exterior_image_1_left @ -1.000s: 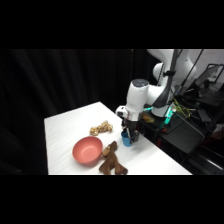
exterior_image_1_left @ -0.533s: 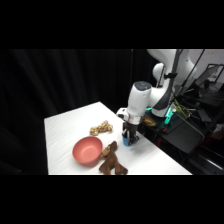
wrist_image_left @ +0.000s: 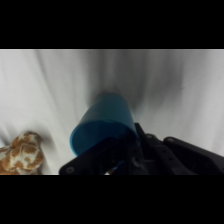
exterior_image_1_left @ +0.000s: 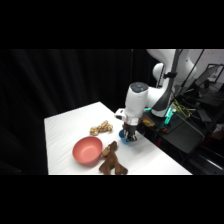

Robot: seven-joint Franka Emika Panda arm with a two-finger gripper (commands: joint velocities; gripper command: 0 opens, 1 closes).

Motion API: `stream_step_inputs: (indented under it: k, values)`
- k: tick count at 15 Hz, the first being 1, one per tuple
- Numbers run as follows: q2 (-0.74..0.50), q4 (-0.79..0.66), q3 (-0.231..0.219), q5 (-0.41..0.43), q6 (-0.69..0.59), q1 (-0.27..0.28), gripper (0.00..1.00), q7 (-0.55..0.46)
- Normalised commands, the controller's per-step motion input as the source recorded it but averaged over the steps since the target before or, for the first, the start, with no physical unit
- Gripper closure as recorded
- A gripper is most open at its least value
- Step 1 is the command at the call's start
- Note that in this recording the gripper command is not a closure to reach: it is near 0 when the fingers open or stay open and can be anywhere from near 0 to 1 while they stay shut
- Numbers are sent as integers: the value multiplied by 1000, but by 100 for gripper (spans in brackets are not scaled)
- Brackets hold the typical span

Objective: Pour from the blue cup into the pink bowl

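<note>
The pincer [exterior_image_1_left: 129,136] hangs low over the white tabletop [exterior_image_1_left: 65,125], straight down from the white arm [exterior_image_1_left: 137,102] that reaches in from the upper right. The blue cup [exterior_image_1_left: 123,137] sits right at its tip in the side view, much of its blue showing beside the dark fingers. In the wrist view the blue cup [wrist_image_left: 104,124] fills the middle, tilted with its open mouth toward the camera, and the black linkage of the pincer [wrist_image_left: 131,159] overlaps its lower rim; the cup appears held there, with the pincer closed on it. The pink bowl [exterior_image_1_left: 87,150] rests on the tabletop to the left of the cup, apart from it. A brown plush toy [exterior_image_1_left: 111,160] lies just beside the bowl, between bowl and cup. A spotted tan plush toy [exterior_image_1_left: 101,128] lies farther back, and it shows again at the wrist view's lower left corner [wrist_image_left: 21,152].
</note>
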Motion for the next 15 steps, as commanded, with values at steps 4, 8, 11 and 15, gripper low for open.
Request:
stream_step_inputs:
  k: [4, 8, 11, 15]
  values:
    - [-562, 245, 102, 173, -891, -149, 6, -421]
    - [-306, 451, 165, 96, -618, -173, 6, -364]
    - [191, 612, 188, 122, -257, -115, 6, -293]
    - [485, 752, 131, 108, -67, -63, 6, -248]
